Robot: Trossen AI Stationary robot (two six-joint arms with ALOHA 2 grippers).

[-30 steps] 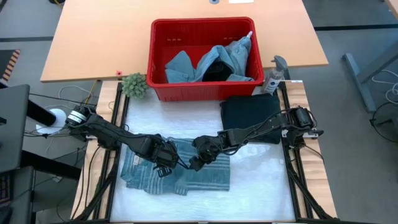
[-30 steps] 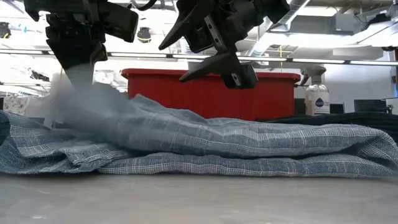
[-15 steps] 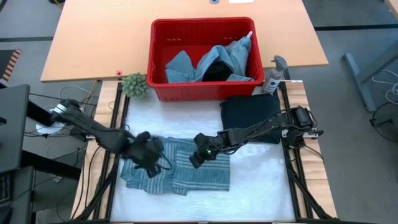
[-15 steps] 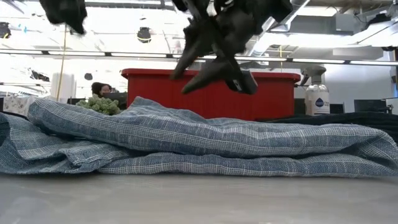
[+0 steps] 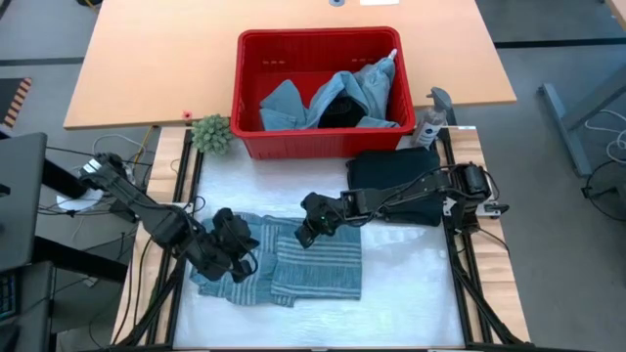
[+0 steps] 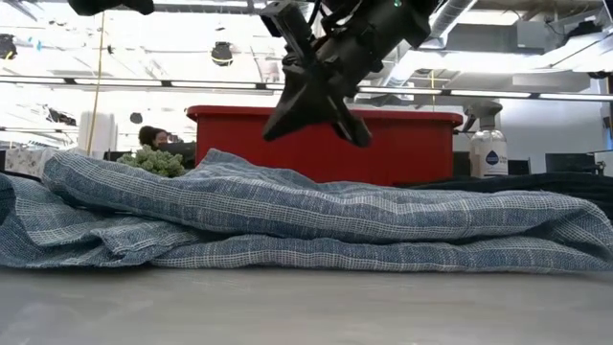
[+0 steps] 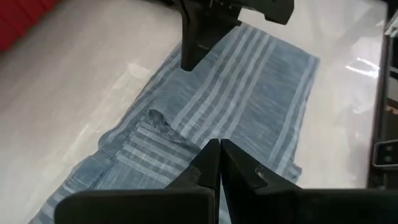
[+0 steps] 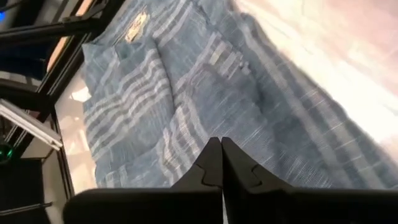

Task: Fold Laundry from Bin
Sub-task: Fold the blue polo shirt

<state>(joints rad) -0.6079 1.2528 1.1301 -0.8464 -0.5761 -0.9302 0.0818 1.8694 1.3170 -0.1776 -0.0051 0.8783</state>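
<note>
A blue-grey striped cloth (image 5: 313,269) lies folded in several layers on the white mat, also seen in the low view (image 6: 316,225). My left gripper (image 5: 249,249) hovers shut above the cloth's left part (image 7: 219,146), clear of it. My right gripper (image 5: 301,238) is shut too (image 8: 221,142) and hangs above the cloth's far edge, clear of it in the low view (image 6: 316,105). The red bin (image 5: 245,88) stands at the far side, with light blue denim and a dark piece of laundry (image 5: 342,98) heaped inside it.
A folded black garment (image 5: 391,181) lies on the mat at the right, under my right arm. A small green plant (image 5: 210,132) stands left of the bin and a spray bottle (image 5: 430,122) right of it. Bare mat lies near and far of the cloth.
My left gripper has risen. The cloth part that stood raised beneath it has fallen flat onto the rest. My right gripper has shut and moved a little toward the far edge.
</note>
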